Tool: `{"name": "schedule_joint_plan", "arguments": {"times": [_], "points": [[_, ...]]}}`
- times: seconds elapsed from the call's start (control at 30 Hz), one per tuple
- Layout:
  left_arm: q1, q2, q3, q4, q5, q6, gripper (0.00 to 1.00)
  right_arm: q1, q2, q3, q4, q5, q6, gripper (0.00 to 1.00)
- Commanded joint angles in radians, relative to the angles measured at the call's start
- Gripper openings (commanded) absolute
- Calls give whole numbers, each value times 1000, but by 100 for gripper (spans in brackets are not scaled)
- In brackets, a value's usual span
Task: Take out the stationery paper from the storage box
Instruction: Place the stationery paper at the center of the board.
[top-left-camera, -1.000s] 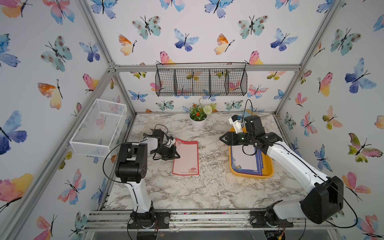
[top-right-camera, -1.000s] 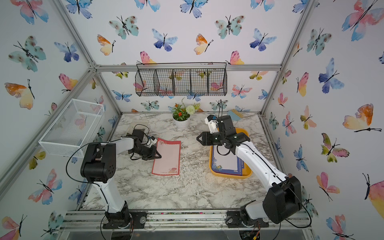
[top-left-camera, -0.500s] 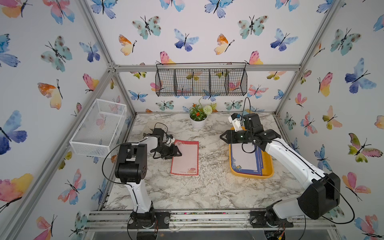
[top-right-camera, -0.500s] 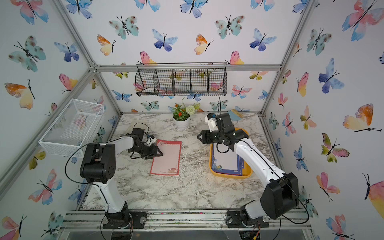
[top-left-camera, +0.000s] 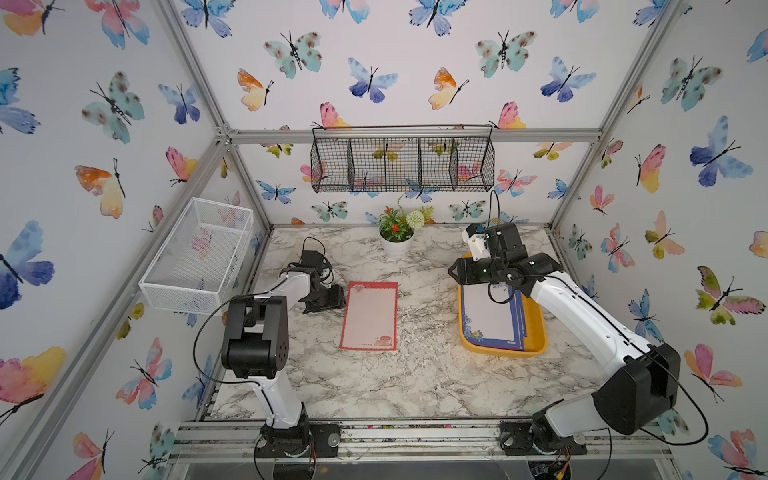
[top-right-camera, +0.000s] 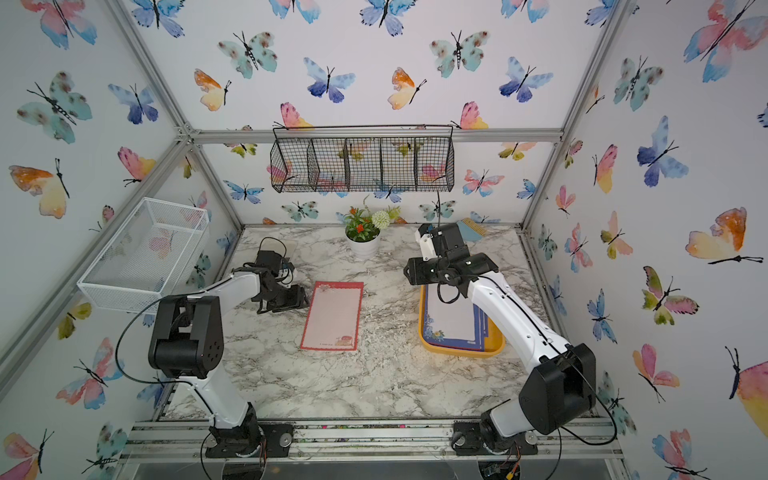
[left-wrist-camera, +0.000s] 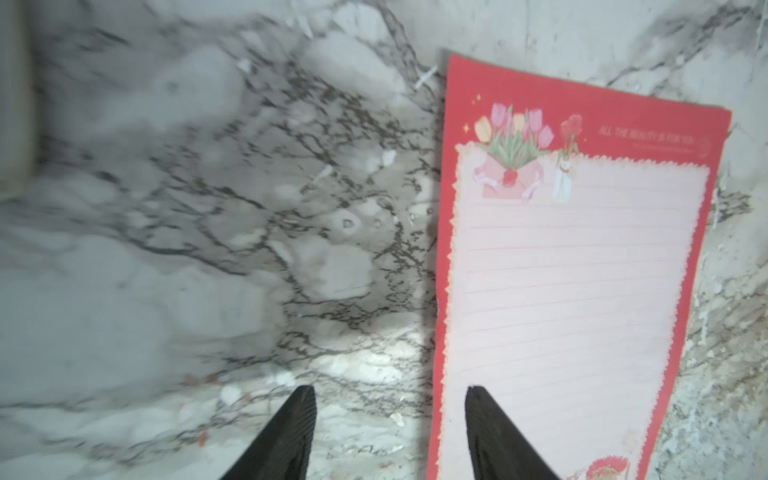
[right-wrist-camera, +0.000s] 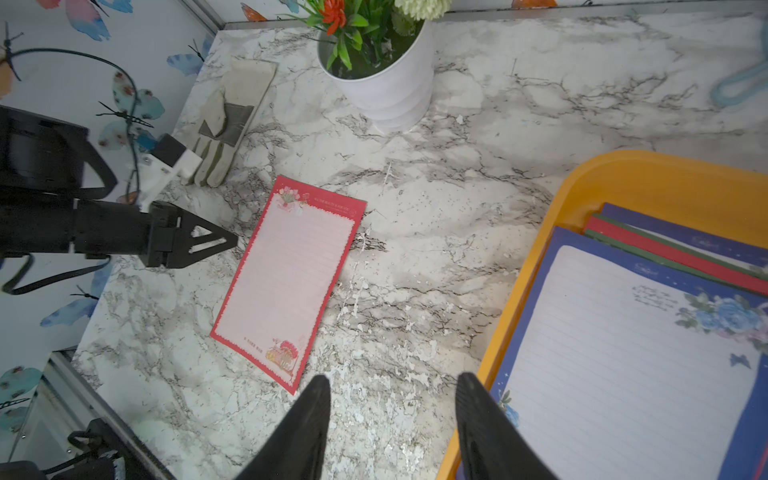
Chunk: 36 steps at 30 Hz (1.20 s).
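On the marble table (top-left-camera: 415, 374): storage box (top-left-camera: 535, 332) holding a stack of stationery paper (top-left-camera: 488, 316), blue-bordered uppermost; one red-bordered sheet (top-left-camera: 369, 318) lies out at centre, so the task looks barely begun. Left gripper (left-wrist-camera: 388, 390), at that sheet's edge, and right gripper (right-wrist-camera: 392, 380), over the box rim: both parted, empty. Red and green edges in the stack, and a glove (right-wrist-camera: 224, 120), show plainly only from the right wrist.

- Walls (top-left-camera: 374, 50): white paper, watercolour butterflies, on all sides.
- Aluminium frame bars (top-left-camera: 415, 135) along the corners.
- Bench (top-left-camera: 374, 386): grey-veined white marble, evenly lit.
- Black wire basket (top-left-camera: 402, 164) on back wall; white mesh basket (top-left-camera: 199, 253) on left wall.
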Motion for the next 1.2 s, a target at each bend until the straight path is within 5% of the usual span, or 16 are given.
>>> {"name": "schedule_joint_plan", "arguments": {"times": [0.0,0.17,0.33,0.6,0.8,1.17], "points": [[3,-98,10,16,-118,-28,60,3,-13,26,-44,89,-38,53],[-67,-197,75,58,-150,-64,60,3,-32,-4,-24,169,-52,54],[-259,-240,178,116,-174,-91,59,3,-43,-31,-13,269,-76,54],[-543,-238,183,362,-24,-155,58,-10,-116,-139,90,464,-114,48],[-595,-171,97,562,124,-251,56,-37,-155,-266,186,455,-107,46],[-626,-25,69,661,159,-285,58,-175,-120,-436,361,264,-63,45]]}}
